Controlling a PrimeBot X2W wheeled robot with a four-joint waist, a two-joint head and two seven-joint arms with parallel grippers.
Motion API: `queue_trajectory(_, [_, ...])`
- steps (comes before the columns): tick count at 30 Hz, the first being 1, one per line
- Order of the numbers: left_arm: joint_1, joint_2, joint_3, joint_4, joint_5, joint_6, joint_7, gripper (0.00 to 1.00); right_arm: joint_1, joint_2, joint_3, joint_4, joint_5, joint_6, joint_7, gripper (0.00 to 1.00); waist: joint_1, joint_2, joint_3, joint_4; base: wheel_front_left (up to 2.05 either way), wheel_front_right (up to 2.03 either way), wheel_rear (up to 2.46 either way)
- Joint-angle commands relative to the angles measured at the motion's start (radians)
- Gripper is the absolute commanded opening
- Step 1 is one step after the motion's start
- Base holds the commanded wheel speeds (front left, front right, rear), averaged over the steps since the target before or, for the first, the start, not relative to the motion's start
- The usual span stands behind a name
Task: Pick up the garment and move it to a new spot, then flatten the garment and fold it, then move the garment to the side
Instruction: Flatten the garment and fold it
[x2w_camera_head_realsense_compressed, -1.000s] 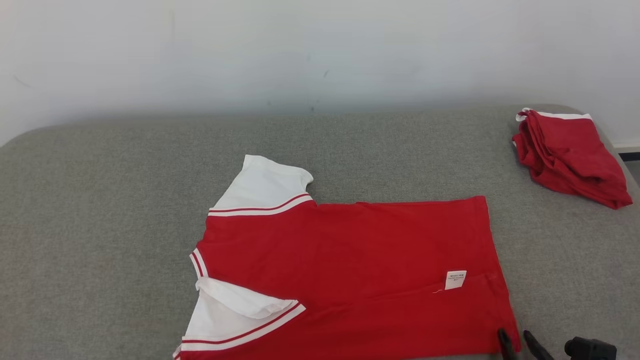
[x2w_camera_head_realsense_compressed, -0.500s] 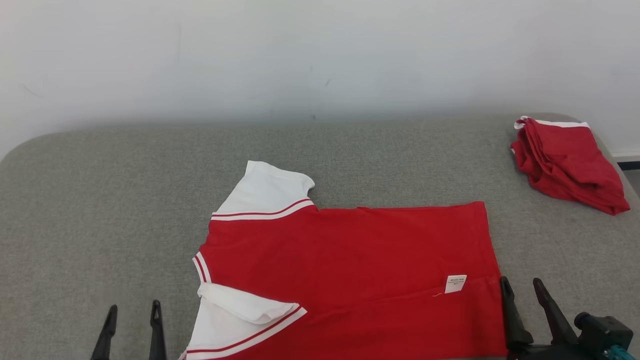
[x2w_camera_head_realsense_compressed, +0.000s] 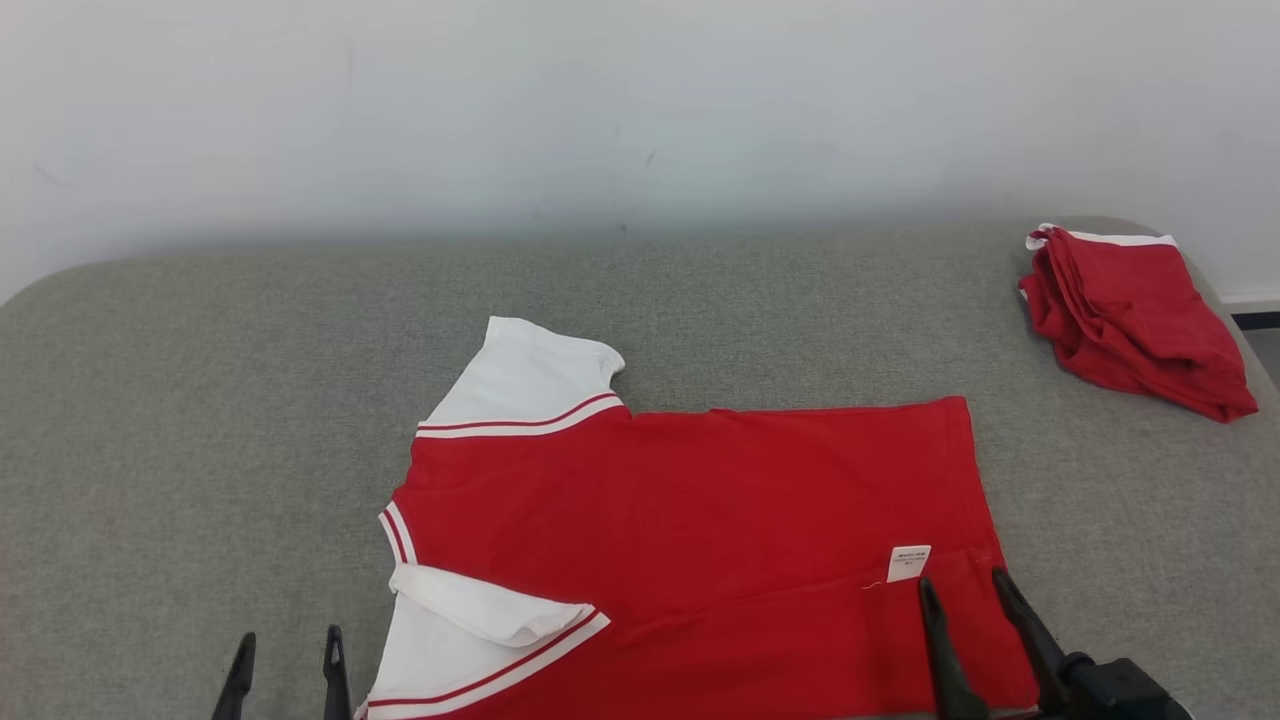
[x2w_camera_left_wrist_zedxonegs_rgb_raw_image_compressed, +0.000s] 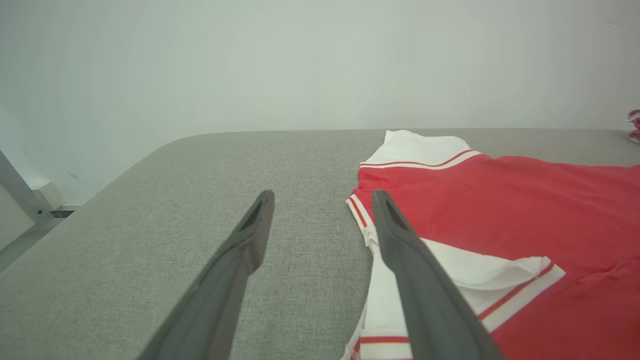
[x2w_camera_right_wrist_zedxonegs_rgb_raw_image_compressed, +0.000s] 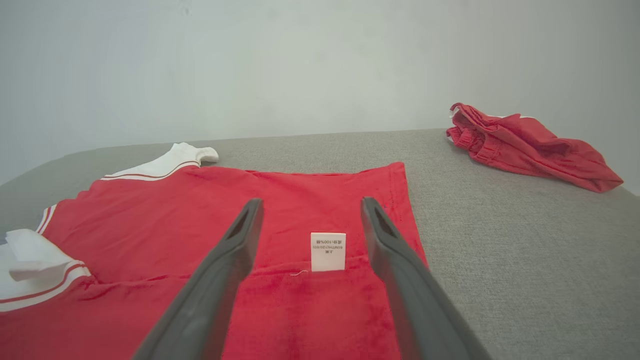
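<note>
- The red garment (x2w_camera_head_realsense_compressed: 700, 500) lies spread flat in the middle of the grey padded surface (x2w_camera_head_realsense_compressed: 200, 400), with its collar to our left and its hem to our right. The near sleeve (x2w_camera_head_realsense_compressed: 480, 610) is folded over on itself.
- Our left gripper (x2w_camera_head_realsense_compressed: 289, 640) sits low at the near edge, just left of that sleeve. Its fingers point away from us, spread wide with nothing between them.
- Our right gripper (x2w_camera_head_realsense_compressed: 962, 582) reaches over the garment's near right corner, jaws spread and empty. In the right wrist view the white label (x2w_camera_head_realsense_compressed: 909, 561) sits between its fingers. We cannot tell whether the tips touch the cloth.
- A bundled red cloth (x2w_camera_head_realsense_compressed: 1135, 320) sits well apart, at the far right corner.
</note>
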Motion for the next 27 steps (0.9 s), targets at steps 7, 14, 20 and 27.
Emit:
queue_trajectory(7, [0.015, -0.006, 0.011, 0.035, -0.011, -0.010, -0.003, 1.00, 0.014, 0.020, -0.007, -0.011, -0.037, 0.001, -0.004, 1.00, 0.0000, 0.0000, 0.004, -0.018, 0.00, 0.00, 0.00])
queue_trajectory(14, [-0.073, 0.020, 0.052, 0.088, -0.038, -0.050, -0.003, 1.00, -0.038, 0.024, -0.014, -0.008, -0.043, 0.001, -0.004, 1.00, 0.0000, 0.0000, 0.023, -0.068, 0.00, 0.00, 0.00])
queue_trajectory(20, [-0.218, 0.092, 0.076, 0.155, -0.089, -0.069, -0.003, 1.00, -0.117, 0.031, -0.004, 0.022, -0.036, 0.001, -0.004, 1.00, 0.0000, 0.0000, 0.059, -0.129, 0.00, 0.00, 0.00])
queue_trajectory(27, [-0.451, 0.279, 0.004, 0.320, -0.194, -0.072, 0.010, 1.00, -0.278, 0.050, 0.061, 0.092, -0.039, 0.001, -0.004, 1.00, 0.0000, 0.0000, 0.149, -0.260, 0.00, 0.00, 0.00])
